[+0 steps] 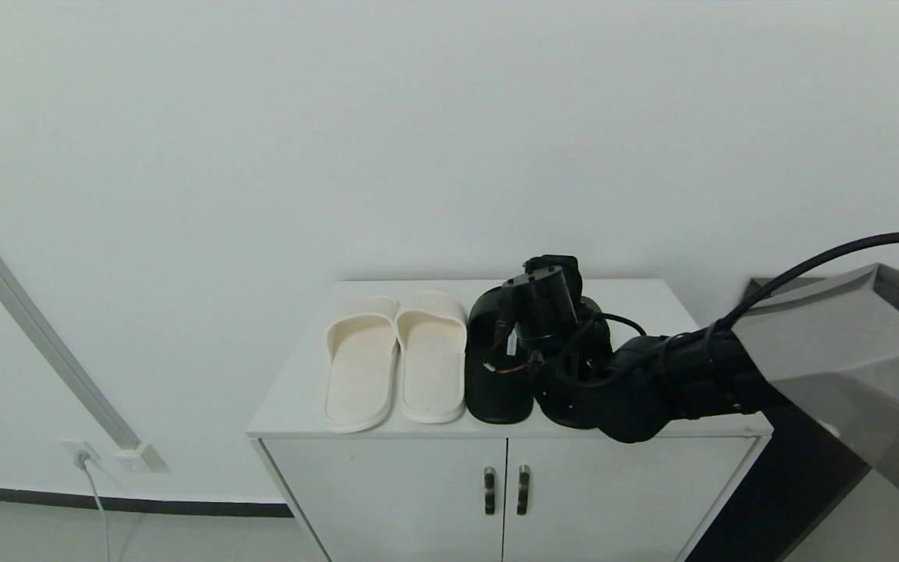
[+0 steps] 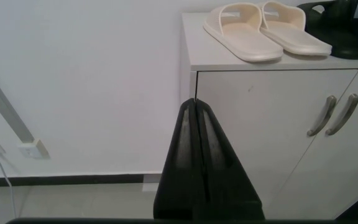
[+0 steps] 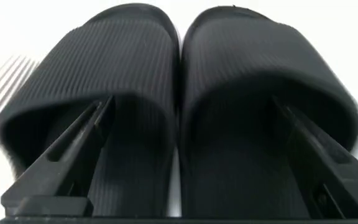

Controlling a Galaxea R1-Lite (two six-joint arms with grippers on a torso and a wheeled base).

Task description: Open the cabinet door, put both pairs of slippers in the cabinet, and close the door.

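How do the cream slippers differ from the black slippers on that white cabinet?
Colour: the cream plastic slippers are pale, the black ribbed slippers dark. Place: the cream pair lies on the robot's left, the black pair on its right. The open right gripper reaches over the black pair; the cream pair lies free. Both are slides, side by side on the white cabinet top.

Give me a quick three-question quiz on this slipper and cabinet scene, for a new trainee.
1. True or false: both cabinet doors are shut.
2. The open right gripper is at which pair? A: white slippers. B: black slippers.
3. Fill in: the left gripper is ____ (open or shut).
Key: 1 true; 2 B; 3 shut.
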